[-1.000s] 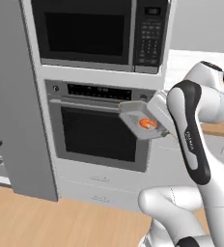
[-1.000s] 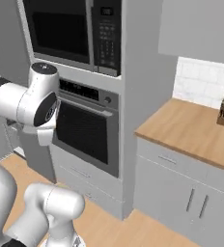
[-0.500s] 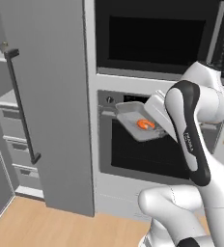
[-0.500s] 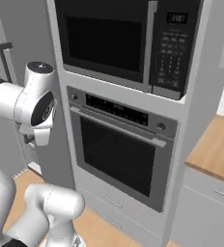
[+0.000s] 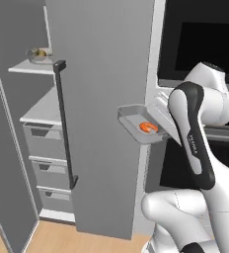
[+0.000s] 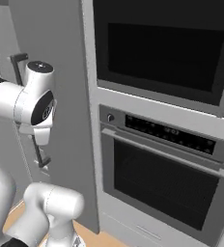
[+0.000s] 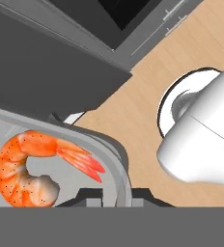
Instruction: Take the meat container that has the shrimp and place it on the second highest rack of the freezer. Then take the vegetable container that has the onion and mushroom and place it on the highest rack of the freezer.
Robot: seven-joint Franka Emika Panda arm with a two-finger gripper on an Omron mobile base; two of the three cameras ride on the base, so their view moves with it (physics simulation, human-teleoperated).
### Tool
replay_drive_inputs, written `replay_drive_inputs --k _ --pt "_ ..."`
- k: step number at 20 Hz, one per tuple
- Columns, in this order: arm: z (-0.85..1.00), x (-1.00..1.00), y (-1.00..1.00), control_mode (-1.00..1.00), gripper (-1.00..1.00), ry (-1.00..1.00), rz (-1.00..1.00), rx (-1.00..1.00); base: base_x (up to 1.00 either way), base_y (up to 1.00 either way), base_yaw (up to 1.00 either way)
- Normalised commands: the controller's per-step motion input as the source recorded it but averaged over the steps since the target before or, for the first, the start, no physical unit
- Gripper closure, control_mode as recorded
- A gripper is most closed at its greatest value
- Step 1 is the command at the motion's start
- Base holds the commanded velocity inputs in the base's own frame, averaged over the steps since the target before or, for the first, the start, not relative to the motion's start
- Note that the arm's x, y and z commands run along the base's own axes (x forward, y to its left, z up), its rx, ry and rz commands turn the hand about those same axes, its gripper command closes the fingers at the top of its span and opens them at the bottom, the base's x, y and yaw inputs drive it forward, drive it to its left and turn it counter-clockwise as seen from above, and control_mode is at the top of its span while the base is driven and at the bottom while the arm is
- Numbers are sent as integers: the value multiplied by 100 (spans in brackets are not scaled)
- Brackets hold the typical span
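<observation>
Fingers clamped on the rim of the tray [image 5: 136, 123] with the shrimp [image 5: 147, 127], held level in the air just right of the open freezer door [image 5: 99, 113], not yet inside. Vegetable container [image 5: 38, 54] with onion sits on the top shelf [image 5: 30, 67]. Shrimp tray not yet placed on the lower shelf [image 5: 42, 107].

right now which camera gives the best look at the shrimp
The hand view: the shrimp looms large there, its curled body and tail fan plain, lying in the grey tray. The left base view shows it as a small orange piece in the tray held out beside the freezer door. The right base view adds nothing on it.
</observation>
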Motion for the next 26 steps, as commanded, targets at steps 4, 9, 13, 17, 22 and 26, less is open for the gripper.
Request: replay_drive_inputs --k 4,9,13,17,22,26 --pt "0 0 0 100 100 0 0 0 -14 100 -16" --pt "0 0 0 100 100 0 0 0 -6 100 -11" --pt "0 0 0 100 100 0 0 0 1 93 -13" --pt "0 0 0 100 100 0 0 0 16 66 -13" --pt "0 0 0 100 100 0 0 0 27 2 -5" --pt "0 0 0 100 100 0 0 0 34 8 -3"
